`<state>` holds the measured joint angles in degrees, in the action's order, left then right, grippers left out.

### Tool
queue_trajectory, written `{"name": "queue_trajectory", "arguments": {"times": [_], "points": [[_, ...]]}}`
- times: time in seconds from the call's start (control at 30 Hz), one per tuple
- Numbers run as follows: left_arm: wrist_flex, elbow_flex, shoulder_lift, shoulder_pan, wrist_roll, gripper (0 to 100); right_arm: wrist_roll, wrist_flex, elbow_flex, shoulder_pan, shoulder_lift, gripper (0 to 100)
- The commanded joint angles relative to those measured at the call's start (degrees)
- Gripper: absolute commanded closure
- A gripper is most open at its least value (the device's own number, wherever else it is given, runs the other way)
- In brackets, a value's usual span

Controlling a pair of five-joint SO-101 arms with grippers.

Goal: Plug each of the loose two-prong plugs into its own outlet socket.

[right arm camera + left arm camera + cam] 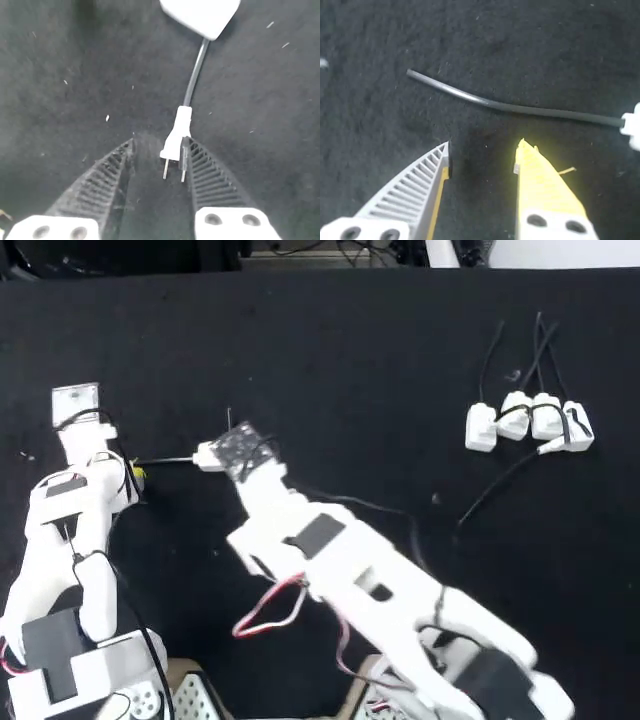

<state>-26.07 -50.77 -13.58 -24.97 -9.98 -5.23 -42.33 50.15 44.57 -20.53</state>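
A white two-prong plug lies on the black table under the fingers of my right gripper. The gripper is open, and the plug lies below the fingertips with its prongs pointing back at the wrist. In the high view this plug sits left of centre, with the right gripper over it. Its black cord runs across just ahead of my left gripper, which is open and holds nothing. A row of white outlet sockets stands at the far right. Another plug is already in the rightmost socket.
Cords run away from the sockets toward the back of the table. The second plug's cord trails toward the middle. A small white square is part of the left arm. A white part covers the near cord's far end.
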Motion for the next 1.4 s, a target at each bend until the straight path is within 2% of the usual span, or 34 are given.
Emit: {"name": "queue_trajectory", "arguments": {"times": [0.0,0.2,0.4,0.7,0.9,1.13,1.17,1.23,1.37], "points": [[-0.6,0.9,-0.8,-0.2,5.5,79,-0.7,1.1,-6.4,1.7,5.8,84.7],[-0.6,0.4,-0.8,1.1,5.6,79,-0.7,0.4,-12.6,4.9,15.7,84.7],[-0.6,0.3,-0.8,1.1,5.5,79,-0.3,0.3,-15.3,0.5,20.3,84.7],[-0.6,0.3,-0.7,1.1,5.5,79,-0.1,-5.0,-15.9,-0.8,13.1,84.7],[-0.6,0.3,-0.7,1.0,5.5,79,3.4,0.1,-16.1,-4.9,19.8,84.7],[-0.6,0.3,-0.8,1.0,5.5,79,3.5,0.6,-19.7,-4.8,28.0,85.2],[-0.6,0.3,-0.8,1.0,5.5,79,3.5,-0.4,-20.7,-4.9,28.9,87.2],[-0.6,0.3,-0.8,0.9,5.5,79,3.6,-1.5,-22.1,-5.0,30.2,98.8],[-0.6,0.3,-0.8,0.9,5.5,79,3.6,-4.2,-22.6,-7.4,28.7,98.6]]}}
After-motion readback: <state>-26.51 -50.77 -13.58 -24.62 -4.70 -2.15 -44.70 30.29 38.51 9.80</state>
